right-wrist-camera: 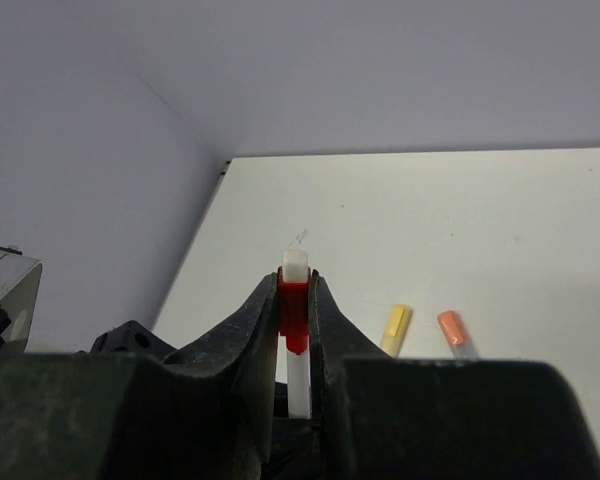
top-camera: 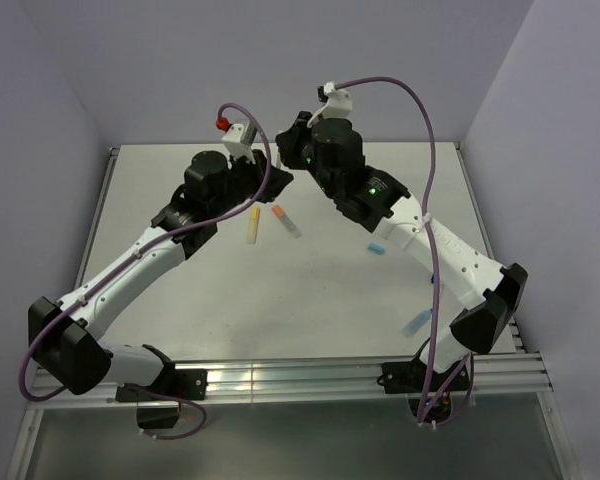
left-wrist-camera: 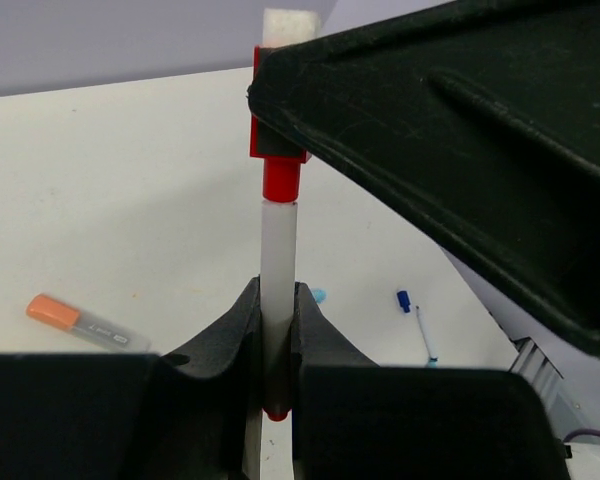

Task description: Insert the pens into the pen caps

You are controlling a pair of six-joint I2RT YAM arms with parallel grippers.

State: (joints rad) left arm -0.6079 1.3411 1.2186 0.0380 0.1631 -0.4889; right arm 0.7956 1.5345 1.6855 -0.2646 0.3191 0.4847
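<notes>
Clamping the white pen (left-wrist-camera: 278, 250) in the left gripper (left-wrist-camera: 277, 290), jaws pressed tight on the lower part of the barrel. Showing a pale, slightly see-through barrel, with a red nub just below the fingers (left-wrist-camera: 235, 325). Holding it upright in the left wrist view, raised clear of the table (left-wrist-camera: 130, 180).

Pinching the red cap (right-wrist-camera: 293, 305) in the right gripper (right-wrist-camera: 293, 278), jaws closed on its flat sides, the white barrel running out beneath it. Meeting cap to pen end-on, the red collar sitting against the barrel's top end and in line with it. Cannot tell whether it is seated fully. Facing nose to nose over the far middle of the table in the top view, with the pen and cap hidden between the two grippers there.

Showing the other pieces flat on the table:
- yellow pen (top-camera: 253, 225) and orange-capped pen (top-camera: 286, 221), near each other but not touching, just on the near side of the grippers
- light blue cap (top-camera: 376, 245), a short stub beside the right arm
- light blue pen (top-camera: 417, 322), chunky and pale, toward the right edge
- dark blue pen (left-wrist-camera: 415, 320), very thin, with a white shaft and a dark blue end
</notes>
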